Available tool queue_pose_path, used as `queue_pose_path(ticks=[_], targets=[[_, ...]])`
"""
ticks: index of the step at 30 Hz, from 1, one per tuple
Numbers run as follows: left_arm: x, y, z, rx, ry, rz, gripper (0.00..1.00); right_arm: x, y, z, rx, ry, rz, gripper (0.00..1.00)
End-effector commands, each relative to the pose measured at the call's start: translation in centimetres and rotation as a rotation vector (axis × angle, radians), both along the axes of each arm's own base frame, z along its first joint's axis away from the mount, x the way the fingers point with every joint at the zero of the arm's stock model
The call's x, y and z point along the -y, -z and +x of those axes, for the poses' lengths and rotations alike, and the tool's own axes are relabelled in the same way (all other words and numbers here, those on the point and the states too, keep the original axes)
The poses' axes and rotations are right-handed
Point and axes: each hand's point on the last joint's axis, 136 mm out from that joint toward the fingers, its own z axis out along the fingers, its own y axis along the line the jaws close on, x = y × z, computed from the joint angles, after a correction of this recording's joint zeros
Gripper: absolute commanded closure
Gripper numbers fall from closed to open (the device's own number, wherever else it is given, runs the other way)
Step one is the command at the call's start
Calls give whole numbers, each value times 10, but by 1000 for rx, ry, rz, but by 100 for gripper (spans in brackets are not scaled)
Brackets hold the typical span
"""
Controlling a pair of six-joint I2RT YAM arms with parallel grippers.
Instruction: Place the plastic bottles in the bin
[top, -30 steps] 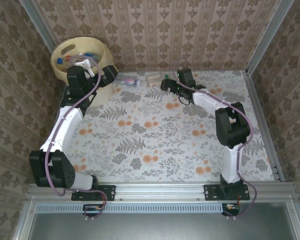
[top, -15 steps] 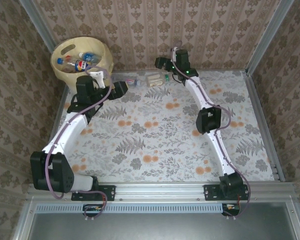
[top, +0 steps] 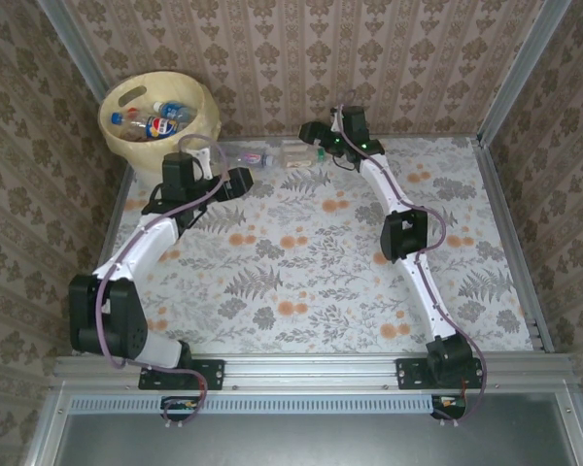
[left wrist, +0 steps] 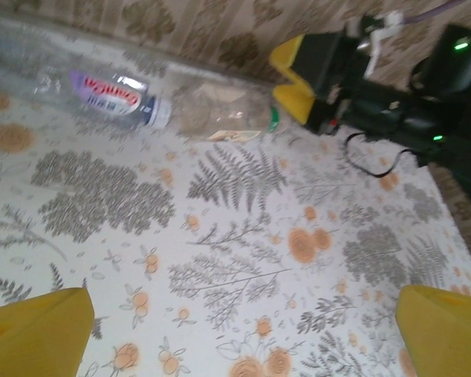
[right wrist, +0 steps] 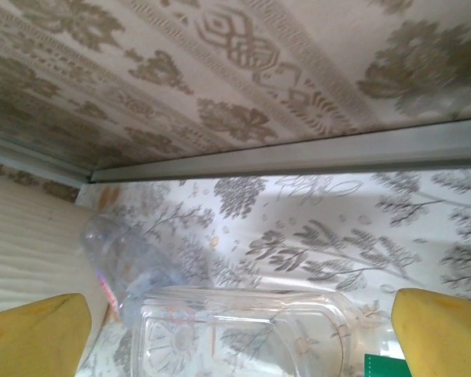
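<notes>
A floral-printed table stands between patterned wallpaper walls, a metal rail along its near edge.

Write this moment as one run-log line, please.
left end effector: open, empty | right end effector: open, over clear bottle | labelled bottle: on table | bin: holds bottles

the square clear bottle runs off the bottom edge.

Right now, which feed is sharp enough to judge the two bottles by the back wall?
Top external: evenly lit, sharp, but the labelled bottle and the clear green-capped bottle are tiny. Left wrist: slightly smeared, label visible. Right wrist: soft close-up, clear plastic blends into the floral tabletop.
</notes>
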Motion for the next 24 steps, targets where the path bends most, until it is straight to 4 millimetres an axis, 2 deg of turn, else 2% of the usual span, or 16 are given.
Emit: queue_pose_path(ticks=[1, 8, 11, 14, 18, 24], targets=[[-1, 6, 6, -46, -32, 5, 0, -48, -6, -46, -141, -137, 28, 0], [-18, 24, 5, -104, -125, 68, 0, -89, 5, -119, -235, -302, -192, 0], [-26, 30, 4, -126, -167, 82, 0, -104, -3, -146, -215, -371, -282, 0], [-31, 36, 3, -150, -201, 87, 0, -116, -20, -164, -171, -420, -315, 0], [-38, 45, 3, -187, -252, 95, 0, -118, -43, -166, -135, -399, -313, 0], [-30, 59, 15, -182, -173, 159, 0, -95, -57, -154, -120, -236, -420, 0]])
